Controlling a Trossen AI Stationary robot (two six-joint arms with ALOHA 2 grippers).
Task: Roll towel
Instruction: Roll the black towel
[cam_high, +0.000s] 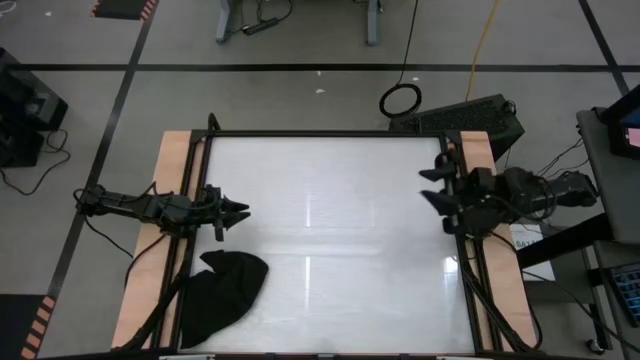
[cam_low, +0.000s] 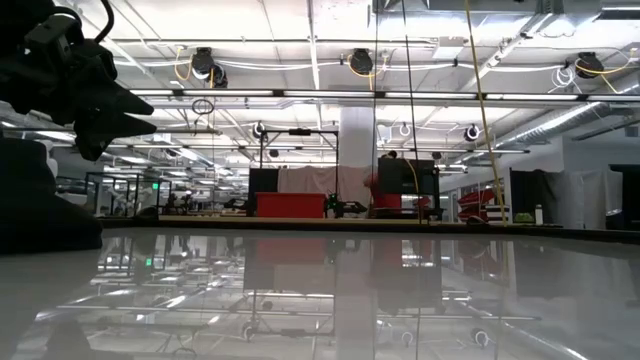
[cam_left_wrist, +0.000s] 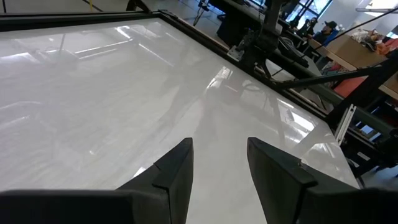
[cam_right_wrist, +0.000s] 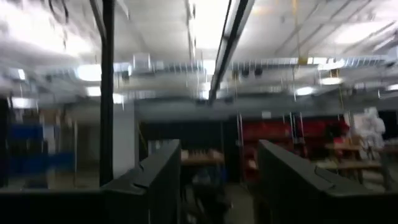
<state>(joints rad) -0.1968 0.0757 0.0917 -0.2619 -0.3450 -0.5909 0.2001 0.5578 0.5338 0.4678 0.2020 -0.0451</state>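
Note:
The black towel (cam_high: 222, 296) lies bunched in a heap on the white table (cam_high: 330, 250) at its near left corner; its white tag does not show. It also shows as a dark mass at the left of the low view (cam_low: 40, 205). My left gripper (cam_high: 238, 212) is open and empty above the table's left side, just beyond the towel's far end. In its wrist view (cam_left_wrist: 219, 163) the fingers stand apart over bare table. My right gripper (cam_high: 432, 186) is open and empty at the table's right edge, held level (cam_right_wrist: 219, 180).
Wooden side rails (cam_high: 175, 180) and a black frame (cam_high: 330, 133) border the table. A dark keyboard-like unit (cam_high: 468, 118) lies beyond the far right corner. The middle of the table is bare white surface.

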